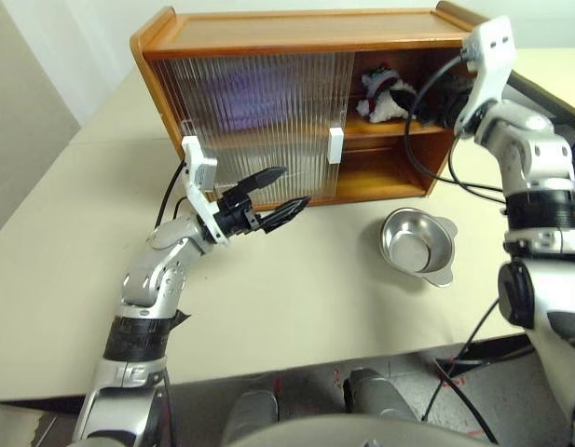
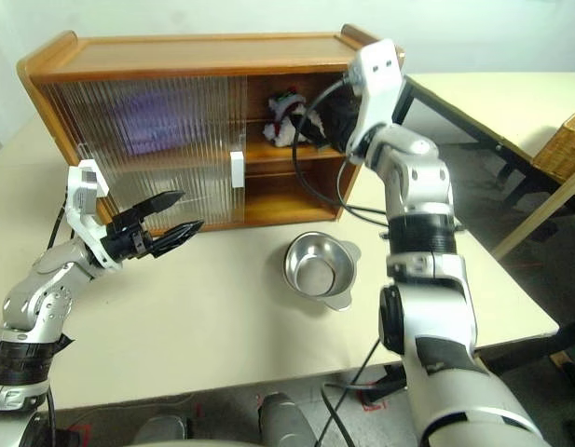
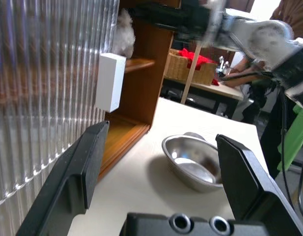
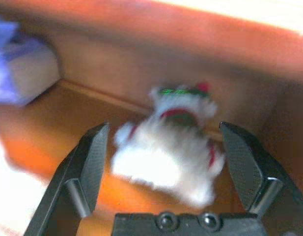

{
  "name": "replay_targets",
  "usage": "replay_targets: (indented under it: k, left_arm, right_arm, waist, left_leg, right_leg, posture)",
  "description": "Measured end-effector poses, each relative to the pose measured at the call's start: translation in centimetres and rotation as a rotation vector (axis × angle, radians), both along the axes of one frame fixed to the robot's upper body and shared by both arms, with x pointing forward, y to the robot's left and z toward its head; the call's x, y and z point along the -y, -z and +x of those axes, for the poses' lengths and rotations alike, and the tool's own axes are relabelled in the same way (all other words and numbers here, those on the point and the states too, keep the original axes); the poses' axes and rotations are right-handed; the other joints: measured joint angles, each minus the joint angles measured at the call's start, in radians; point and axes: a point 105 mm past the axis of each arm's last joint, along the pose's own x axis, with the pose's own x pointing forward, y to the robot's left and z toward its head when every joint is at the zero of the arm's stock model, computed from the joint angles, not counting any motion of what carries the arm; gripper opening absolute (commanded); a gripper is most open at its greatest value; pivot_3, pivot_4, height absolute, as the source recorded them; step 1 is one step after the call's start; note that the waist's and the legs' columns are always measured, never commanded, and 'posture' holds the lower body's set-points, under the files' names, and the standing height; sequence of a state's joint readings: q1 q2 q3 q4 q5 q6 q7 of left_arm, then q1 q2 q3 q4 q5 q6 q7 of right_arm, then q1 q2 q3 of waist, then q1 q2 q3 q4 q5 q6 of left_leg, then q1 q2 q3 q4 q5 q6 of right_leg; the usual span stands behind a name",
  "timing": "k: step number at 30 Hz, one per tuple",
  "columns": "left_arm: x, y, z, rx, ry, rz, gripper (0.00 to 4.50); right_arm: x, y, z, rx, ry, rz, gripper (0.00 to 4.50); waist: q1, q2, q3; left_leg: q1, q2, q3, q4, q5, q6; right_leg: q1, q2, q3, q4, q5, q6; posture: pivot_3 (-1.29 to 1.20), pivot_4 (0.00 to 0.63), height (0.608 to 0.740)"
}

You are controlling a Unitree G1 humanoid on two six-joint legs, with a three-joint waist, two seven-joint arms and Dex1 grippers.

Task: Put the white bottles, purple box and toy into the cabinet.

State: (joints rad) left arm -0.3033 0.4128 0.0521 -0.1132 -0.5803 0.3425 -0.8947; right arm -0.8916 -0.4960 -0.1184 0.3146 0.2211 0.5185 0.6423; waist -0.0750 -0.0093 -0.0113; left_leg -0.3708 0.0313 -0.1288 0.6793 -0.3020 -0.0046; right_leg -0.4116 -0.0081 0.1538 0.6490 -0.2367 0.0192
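Left gripper [image 1: 273,198]: hovering just in front of the ribbed door above the far part of the table, fingers spread apart and holding nothing; pointing right, along the front of the door.

Table [image 1: 296,307]: carrying the cabinet at its far side and the bowl on its right; pale cream surface.

Steel bowl [image 1: 416,244]: sitting upright on the table, near side of the cabinet's open right end, apart from both grippers.

Cabinet [image 1: 296,33]: standing along the far side of the table; orange-brown wood, two shelves, right end lying open.

Sliding door [image 1: 259,116]: covering the left and middle of the cabinet front; ribbed and translucent, bearing a small white handle [image 1: 335,145] at its right edge.

Purple box [image 2: 152,121]: showing as a lilac blur behind the ribbed door, on the upper shelf, left of the toy; also appearing at the edge of the right wrist view [image 4: 18,64].

Toy [image 1: 385,93]: lying on the upper shelf in the open right end, white plush with red and green trim, touching neither finger.

Right gripper [image 4: 171,172]: reaching level into the open right end at upper-shelf height, fingers standing wide apart on either side of the toy, clamping nothing.

White bottles: impossible to tell where these are sitting.
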Motion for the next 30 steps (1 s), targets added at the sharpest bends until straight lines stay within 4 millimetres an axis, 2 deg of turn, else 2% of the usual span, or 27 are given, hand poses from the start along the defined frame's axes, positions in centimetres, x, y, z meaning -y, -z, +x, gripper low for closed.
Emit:
replay_targets:
  k: [3,6,9,15,16,17,20,24,30]
  left_arm:
    - [-0.1,0.0,0.0,-0.001,0.003,0.002,4.5]
    - [0.0,0.1,0.0,-0.002,0.007,0.002,4.5]
    - [0.1,0.1,0.0,-0.002,0.014,0.003,4.5]
    - [0.1,0.2,0.0,-0.005,0.023,0.004,4.5]
    - [0.2,0.2,-0.1,-0.006,0.027,0.004,4.5]
    - [0.3,0.2,-0.1,-0.007,0.031,0.005,4.5]
    - [0.3,0.3,-0.1,-0.009,0.031,0.006,4.5]
    - [0.3,0.3,-0.1,-0.011,0.035,0.007,4.5]
    - [0.3,0.4,-0.2,-0.016,0.041,0.009,4.5]
  right_arm:
    - [0.1,1.4,-2.5,-0.054,-0.03,0.005,4.45]
    - [0.1,1.8,-4.1,-0.075,-0.054,0.012,4.45]
    - [1.5,2.2,-5.6,-0.091,-0.036,0.001,4.45]
    - [3.9,5.1,-8.1,-0.211,-0.043,0.048,4.45]
    - [4.2,5.5,-8.6,-0.235,-0.052,0.082,4.45]
    - [4.8,6.0,-9.4,-0.277,-0.061,0.144,4.45]
    - [6.5,7.7,-11.2,-0.408,-0.06,0.318,4.45]
    - [8.1,8.4,-13.3,-0.539,-0.093,0.559,4.45]
    - [9.5,11.1,-16.4,-0.757,-0.116,0.842,4.45]
  waist:
    - [-0.002,0.0,0.0]
    - [-0.006,0.0,0.0]
    - [-0.009,0.0,0.0]
    - [-0.015,-0.001,0.0]
    - [-0.017,-0.001,0.0]
    - [-0.017,-0.001,0.0]
    - [-0.016,-0.001,0.0]
    - [-0.017,-0.002,0.0]
    - [-0.019,-0.002,0.001]
  left_leg:
    - [0.0,0.0,0.0,0.001,0.0,0.0]
    - [0.003,0.0,0.0,0.001,0.0,0.0]
    - [0.006,0.0,0.0,0.001,0.0,0.001]
    - [0.006,0.0,0.0,0.0,0.001,0.002]
    - [0.005,0.0,0.0,0.0,0.001,0.002]
    - [0.005,0.0,0.0,-0.001,0.0,0.002]
    - [0.005,0.0,0.0,-0.001,0.0,0.002]
    - [0.005,0.0,0.0,-0.002,0.0,0.003]
    - [0.005,0.0,0.0,-0.002,0.0,0.003]
  right_leg:
    - [0.001,0.0,0.0,0.0,0.0,0.0]
    - [0.002,0.001,0.0,0.0,0.001,0.001]
    - [0.006,0.001,0.0,0.0,0.0,0.001]
    - [0.007,0.002,0.0,0.0,-0.001,0.003]
    - [0.007,0.002,0.0,0.0,-0.002,0.004]
    - [0.007,0.002,0.0,0.0,-0.006,0.011]
    - [0.007,0.002,0.0,0.0,-0.008,0.014]
    - [0.008,0.002,0.001,0.0,-0.009,0.015]
    - [0.008,0.002,0.001,0.001,-0.012,0.019]
  posture:
    - [-0.16,0.0,0.74]
    - [-0.17,0.0,0.74]
    - [-0.18,0.0,0.74]
    - [-0.19,0.002,0.74]
    - [-0.19,0.002,0.74]
    - [-0.19,0.002,0.74]
    - [-0.19,0.004,0.74]
    - [-0.19,0.007,0.74]
    - [-0.18,0.011,0.74]
